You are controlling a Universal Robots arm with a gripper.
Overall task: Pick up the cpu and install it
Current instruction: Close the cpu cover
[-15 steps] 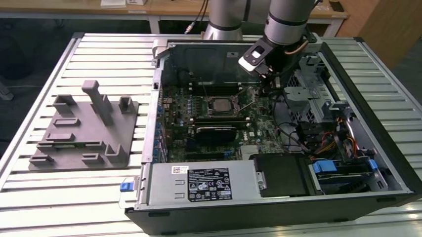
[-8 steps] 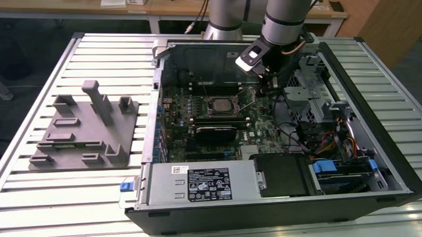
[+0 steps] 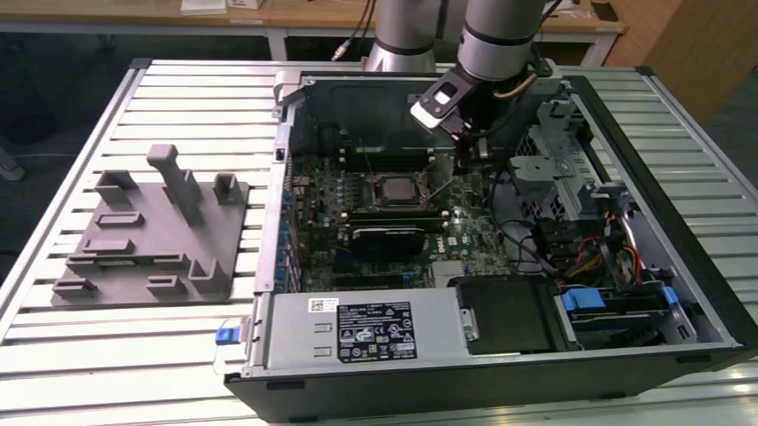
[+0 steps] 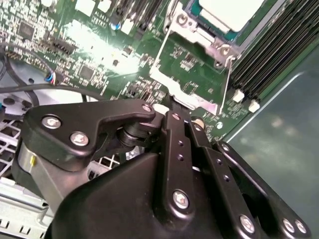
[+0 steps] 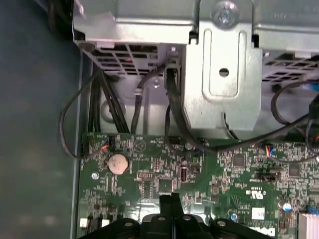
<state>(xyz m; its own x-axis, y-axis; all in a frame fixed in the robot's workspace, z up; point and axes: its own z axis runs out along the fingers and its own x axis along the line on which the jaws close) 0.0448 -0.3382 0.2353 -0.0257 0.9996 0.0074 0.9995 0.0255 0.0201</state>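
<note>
Your small, flat, square cpu with its silvery-grey metal top [image 3: 392, 188] is not in the pincer. It lies in the socket near the middle of the green motherboard [image 3: 311, 222], inside the open black computer case [image 3: 474, 390] on the slatted metal surface [image 3: 142, 355]. In the second wrist view the cpu [image 4: 225, 11] sits square within the socket's metal surround. From that I judge the placing done and the securing of the chip to be the step in hand.

The black pincer [image 4: 175, 113] has its two fingers pressed together, with nothing I can make out between them. In the first wrist view the pincer [image 5: 172, 198] reads as one narrow blade above the board. In the exterior view the pincer [image 3: 466, 155] hangs low over the board, on the exterior view's right of the socket.

Its tips are just beside the edge of a thin, bright metal frame [image 4: 185, 97], and green board shows through the frame's window. I take this frame for the socket's retention plate swung open. I cannot tell whether the tips touch it.

To do this well:
- Work with the fingers closed, as a single pusher.
- Bear only on the frame's edge, never on the chip's top or the small parts around it.
- Follow the arc of the hinge slowly rather than driving straight down.
- Watch that the cpu neither lifts nor skews in its seat.
- Give your wrist room from the long black memory slots [image 4: 271, 59] close beside the socket and the loose black cables [image 5: 172, 109] near the metal cage.
</note>
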